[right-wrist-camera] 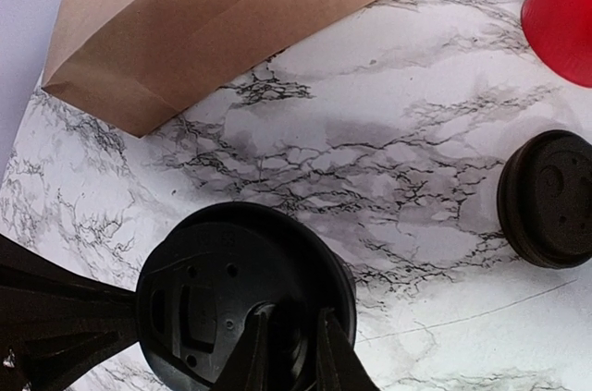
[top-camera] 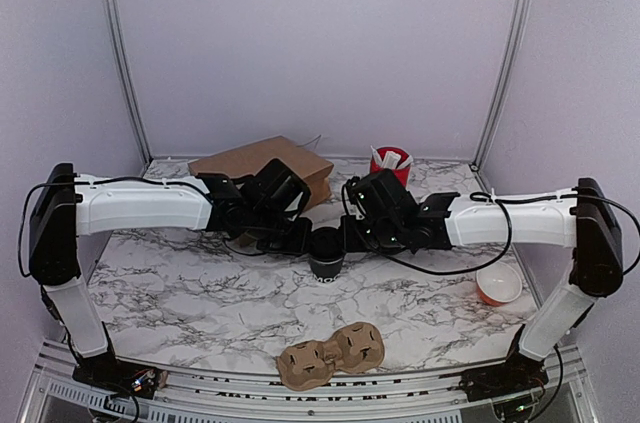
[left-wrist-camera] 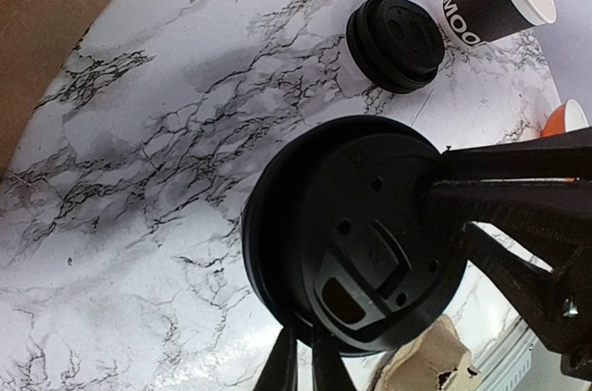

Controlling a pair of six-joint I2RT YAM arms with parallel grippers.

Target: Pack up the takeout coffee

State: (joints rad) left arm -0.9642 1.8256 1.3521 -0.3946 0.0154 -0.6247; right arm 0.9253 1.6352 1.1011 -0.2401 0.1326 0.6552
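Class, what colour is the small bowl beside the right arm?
The bowl is orange outside, white inside; clearest in the top external view.

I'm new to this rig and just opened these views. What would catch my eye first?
The left gripper and right gripper meet at the centre, both at the lid of the takeout coffee. A spare black lid lies nearby, and a brown paper bag sits at the back left.

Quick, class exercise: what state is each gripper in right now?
Left gripper: closed at the lid's edge; whether it grips cannot be told.
Right gripper: fingers slightly apart over the lid; open or gripping cannot be told.
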